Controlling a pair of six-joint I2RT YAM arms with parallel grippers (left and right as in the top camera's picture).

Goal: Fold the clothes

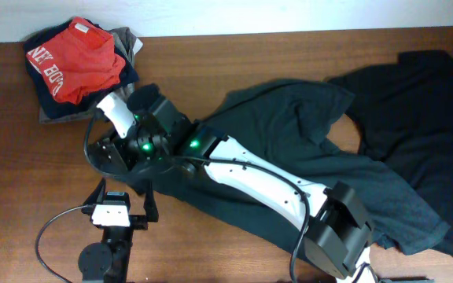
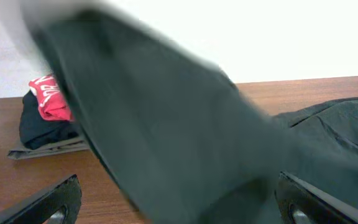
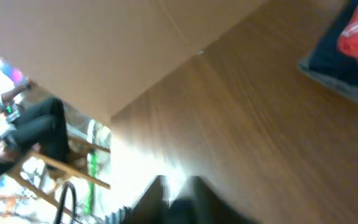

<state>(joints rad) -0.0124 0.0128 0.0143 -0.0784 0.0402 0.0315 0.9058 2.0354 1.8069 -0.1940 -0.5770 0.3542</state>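
Near the left edge of the surface (image 1: 22, 157), dark shirt (image 1: 289, 134) lifted.
Left pincer (image 2: 179, 199) released; whether the right pincer (image 1: 124, 145) grips, I cannot tell; a weak hold could drop the fold bunched.

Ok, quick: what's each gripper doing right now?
Left gripper: open, fingers wide apart; the dark shirt hangs in front of it.
Right gripper: nearly shut; too blurred, cannot tell if starting to open.

Wooden table (image 1: 22, 157) beneath loose dark garments (image 1: 289, 126), stacked pile (image 1: 77, 67).
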